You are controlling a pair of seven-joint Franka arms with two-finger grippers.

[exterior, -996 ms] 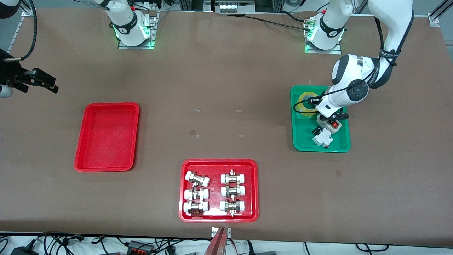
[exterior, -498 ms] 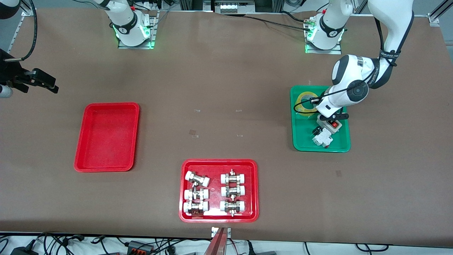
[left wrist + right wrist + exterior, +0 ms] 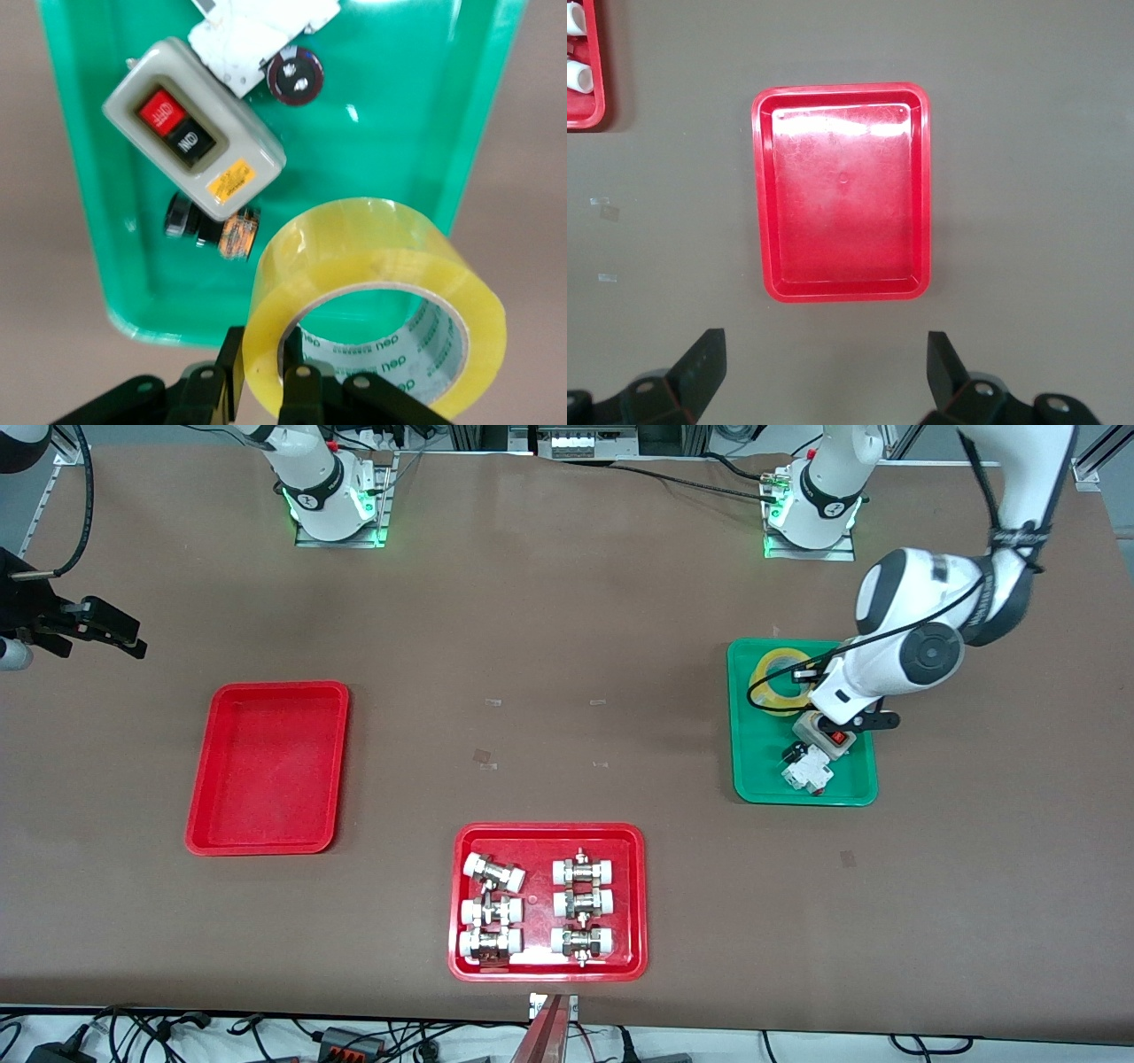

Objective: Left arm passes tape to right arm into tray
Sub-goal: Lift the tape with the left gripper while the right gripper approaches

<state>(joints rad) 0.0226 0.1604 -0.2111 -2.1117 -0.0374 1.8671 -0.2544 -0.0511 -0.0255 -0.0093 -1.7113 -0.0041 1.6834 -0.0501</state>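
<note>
Right gripper (image 3: 97, 631) hangs spread wide with nothing in it, waiting past the plain red tray (image 3: 267, 767), its arm mostly cut off. Left gripper (image 3: 259, 382) pinches the tape (image 3: 376, 297) by its wall, lifted over the green tray (image 3: 762, 766); the wrist hides part of the roll.

Two white jointed robot arms with rounded shells. The left arm (image 3: 921, 629) has dark grey round joint caps, a black band with pale lettering, and a thin black cable looping along it. The right arm (image 3: 306, 469) has a black ring at its base, lit green, on a metal plate.
</note>
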